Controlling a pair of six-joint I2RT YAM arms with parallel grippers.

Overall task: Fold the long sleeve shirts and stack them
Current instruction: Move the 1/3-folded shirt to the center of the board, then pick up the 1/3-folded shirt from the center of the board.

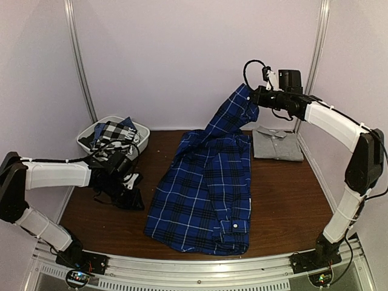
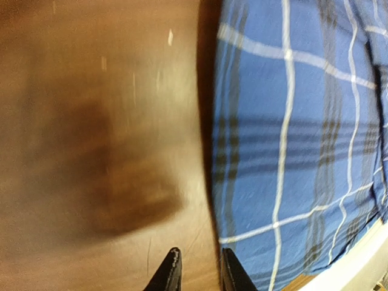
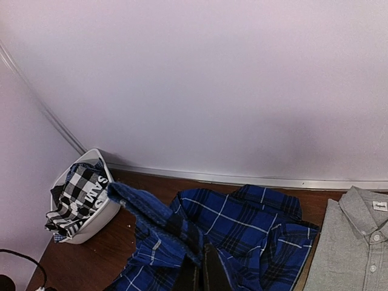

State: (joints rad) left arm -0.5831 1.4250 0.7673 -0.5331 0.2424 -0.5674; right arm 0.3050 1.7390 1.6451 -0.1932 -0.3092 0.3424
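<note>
My top camera looks down from above and behind the rig and takes in the whole table [image 1: 285, 206]. My left wrist camera points down, close over the wood, with the blue plaid shirt [image 2: 291, 151] at frame right. My right wrist camera sits high, facing the back wall [image 3: 212, 79]. It shares the basket [image 3: 103, 215], that shirt and the grey shirt [image 3: 345, 248] with the top view.

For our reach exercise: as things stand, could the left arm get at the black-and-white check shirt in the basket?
Probably yes. The left end effector, empty, hangs just in front of the white basket, and the black-and-white check shirt lies uncovered on top.
</note>
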